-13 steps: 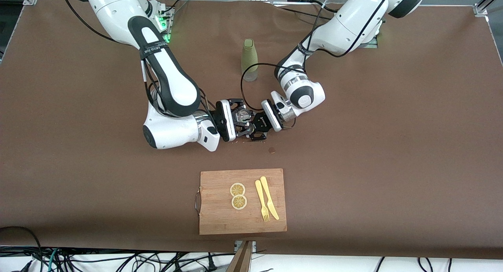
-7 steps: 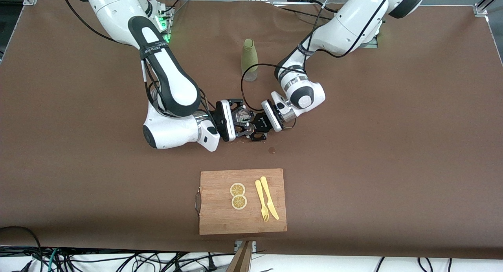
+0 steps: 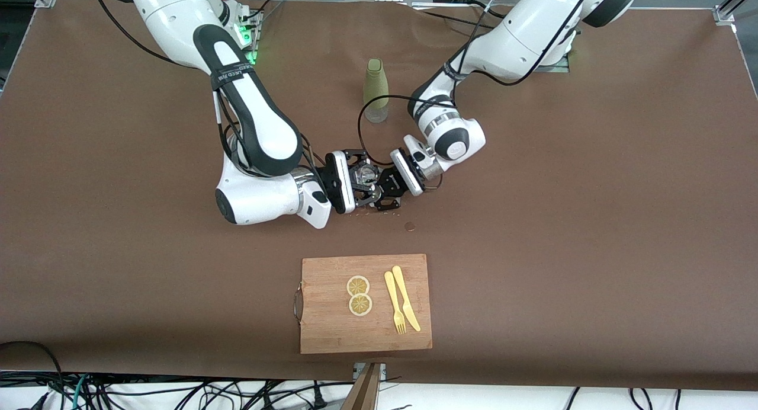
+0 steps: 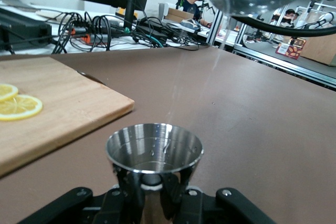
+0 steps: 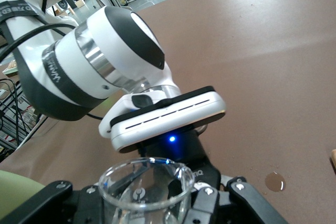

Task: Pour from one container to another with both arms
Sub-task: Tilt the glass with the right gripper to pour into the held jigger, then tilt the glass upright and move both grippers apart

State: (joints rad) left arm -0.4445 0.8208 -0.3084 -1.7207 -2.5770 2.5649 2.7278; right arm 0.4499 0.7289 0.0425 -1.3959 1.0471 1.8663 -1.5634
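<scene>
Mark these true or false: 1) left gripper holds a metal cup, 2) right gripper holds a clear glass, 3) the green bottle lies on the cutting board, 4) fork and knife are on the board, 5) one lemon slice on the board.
1) True. The left gripper is shut on the metal cup.
2) True. The right gripper is shut on the clear glass.
3) False. The green bottle stands upright on the table, farther from the front camera than both grippers.
4) True. The fork and knife lie side by side on the cutting board.
5) False. Two lemon slices are there.

Clear glass (image 5: 146,188) tilted over steel cup (image 4: 155,153)
</scene>
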